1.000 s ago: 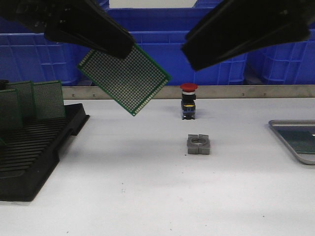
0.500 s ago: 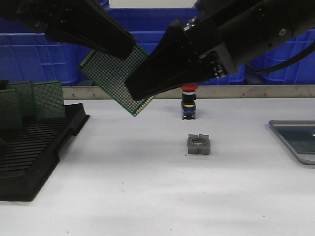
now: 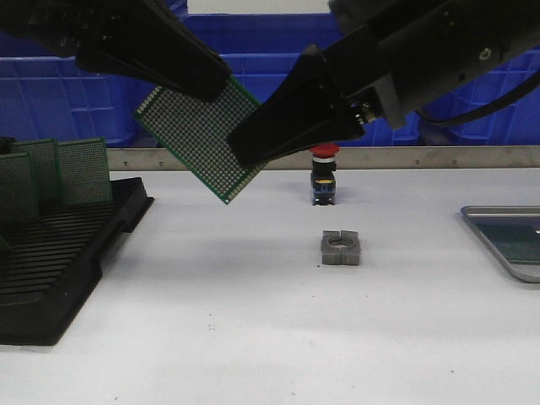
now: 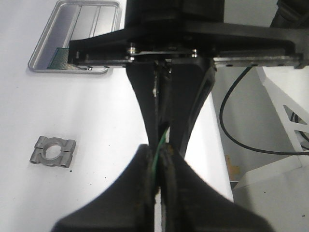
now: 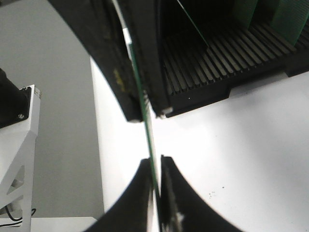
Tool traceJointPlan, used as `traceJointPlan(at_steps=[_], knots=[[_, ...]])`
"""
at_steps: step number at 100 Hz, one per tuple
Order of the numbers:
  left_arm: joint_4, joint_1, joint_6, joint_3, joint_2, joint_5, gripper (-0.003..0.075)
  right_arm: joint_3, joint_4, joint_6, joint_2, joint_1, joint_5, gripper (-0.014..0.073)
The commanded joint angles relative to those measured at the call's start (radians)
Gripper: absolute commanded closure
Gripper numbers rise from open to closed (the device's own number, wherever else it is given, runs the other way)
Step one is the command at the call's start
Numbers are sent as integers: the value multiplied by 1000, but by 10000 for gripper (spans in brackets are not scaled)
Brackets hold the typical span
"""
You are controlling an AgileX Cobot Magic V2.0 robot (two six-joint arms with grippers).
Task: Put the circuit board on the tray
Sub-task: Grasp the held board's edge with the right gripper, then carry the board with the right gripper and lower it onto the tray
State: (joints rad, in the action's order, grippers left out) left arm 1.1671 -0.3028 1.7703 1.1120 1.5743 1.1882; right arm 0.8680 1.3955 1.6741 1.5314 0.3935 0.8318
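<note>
Above the white tabletop (image 3: 253, 337), your two arms meet in mid-air over one circuit board (image 3: 198, 135). Your left gripper (image 3: 221, 83) has its fingers clamped on the board's upper corner; the left wrist view shows the green edge pinched between the two pads. Your right gripper (image 3: 240, 156) comes in from the other side, and the right wrist view shows its fingers (image 5: 166, 193) closed to a narrow slit around the board's edge (image 5: 150, 164); whether they already press on it, you cannot tell.

Below and around: a black slotted rack (image 3: 59, 261) sits at the left of the tabletop with other green boards (image 3: 83, 171) standing upright in its slots. A red-capped push button (image 3: 323, 173) stands near the back rail, partly behind the right fingers. A small grey split clamp block (image 3: 340, 248) lies on the tabletop in front of the button. The grey tray (image 3: 506, 245) lies at the far right edge, well apart from the board, with something green already in it. Blue crates (image 3: 67, 93) line the back.

The board hangs tilted like a diamond, its broad dotted face toward the front camera, one corner pointing down, its long axis running from upper left to lower right.
</note>
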Motion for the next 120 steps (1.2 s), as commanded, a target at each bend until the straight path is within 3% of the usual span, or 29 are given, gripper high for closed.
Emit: traceJointPlan(at_steps=[1, 9, 22, 33, 46, 73, 97, 120], knots=[[77, -10, -2, 30, -42, 90, 688, 25, 70, -14, -30, -5, 17, 663], [79, -10, -2, 30, -42, 90, 588, 25, 70, -14, -30, -5, 21, 663], [84, -10, -2, 30, -42, 83, 353, 25, 70, -17, -30, -5, 58, 663], [100, -10, -2, 30, -42, 70, 247, 17, 68, -100, -30, -5, 74, 663], [100, -10, -2, 30, -42, 58, 237, -14, 23, -255, -30, -11, 72, 663], [101, -10, -2, 30, -42, 56, 237, -71, -18, -342, -30, -88, 52, 662], [101, -10, -2, 30, -42, 55, 237, -87, -18, -473, -30, -319, -63, 662], [101, -10, -2, 30, -42, 44, 237, -87, -18, -494, -2, -558, -216, 662]])
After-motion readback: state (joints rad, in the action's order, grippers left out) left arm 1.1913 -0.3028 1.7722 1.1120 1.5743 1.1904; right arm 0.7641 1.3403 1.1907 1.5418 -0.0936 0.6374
